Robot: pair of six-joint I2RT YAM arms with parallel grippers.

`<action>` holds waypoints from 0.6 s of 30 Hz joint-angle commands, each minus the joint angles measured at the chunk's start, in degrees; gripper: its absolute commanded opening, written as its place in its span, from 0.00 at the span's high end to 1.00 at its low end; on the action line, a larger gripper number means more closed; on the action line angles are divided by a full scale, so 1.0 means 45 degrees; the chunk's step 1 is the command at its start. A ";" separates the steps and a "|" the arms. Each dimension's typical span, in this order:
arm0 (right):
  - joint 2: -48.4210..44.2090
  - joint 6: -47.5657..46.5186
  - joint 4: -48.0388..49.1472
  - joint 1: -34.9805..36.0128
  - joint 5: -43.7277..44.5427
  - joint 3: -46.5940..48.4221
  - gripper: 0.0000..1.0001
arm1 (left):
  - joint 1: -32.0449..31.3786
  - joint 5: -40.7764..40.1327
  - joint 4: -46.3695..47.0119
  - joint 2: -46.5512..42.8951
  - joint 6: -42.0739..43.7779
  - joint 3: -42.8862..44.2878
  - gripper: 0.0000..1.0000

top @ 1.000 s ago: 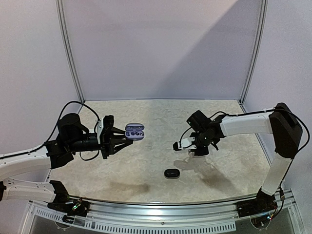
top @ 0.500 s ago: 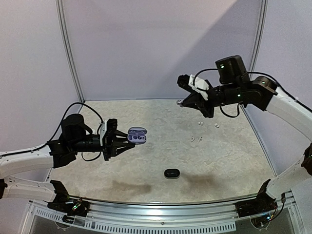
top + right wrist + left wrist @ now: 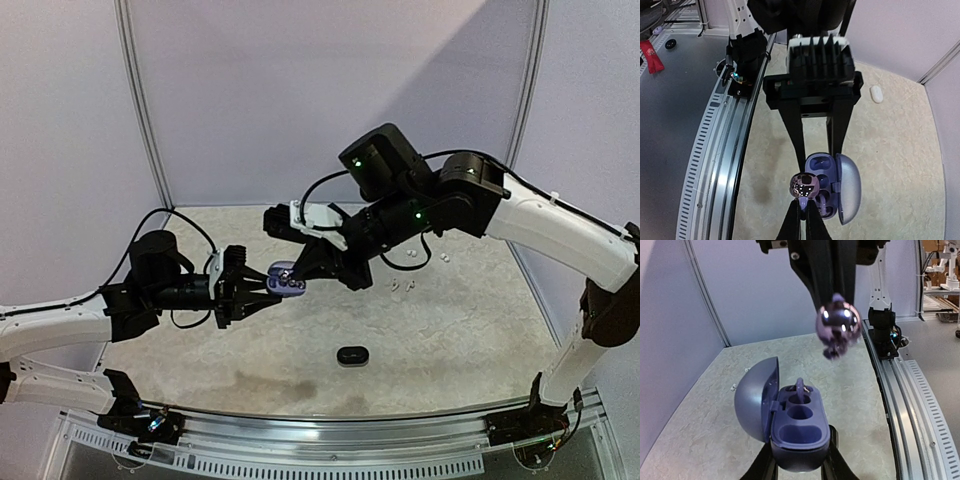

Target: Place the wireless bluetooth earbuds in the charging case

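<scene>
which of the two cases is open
The purple case held by the left tool: its lid is up, while the black case on the table is shut.

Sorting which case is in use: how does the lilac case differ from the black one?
The lilac case is held by the left gripper above the table; the black case lies on it. The lilac case's lid stands open; the black case shows no raised lid. Both are small and rounded.

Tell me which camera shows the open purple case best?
Left wrist: the case sits close up, lid open, sockets clear. Right wrist sees it from above, partly behind a shiny earbud. The top camera shows it tiny.
</scene>
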 commanded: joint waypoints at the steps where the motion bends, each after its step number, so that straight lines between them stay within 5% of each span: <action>1: 0.0432 0.0102 -0.0814 0.0187 0.0383 0.0587 1.00 | -0.0307 0.0046 -0.0186 0.0135 0.0397 0.0304 1.00; 18: 0.1909 -0.0347 -0.1592 0.0306 0.1198 0.1845 1.00 | -0.0392 -0.0314 -0.0381 0.0106 0.0833 0.0363 1.00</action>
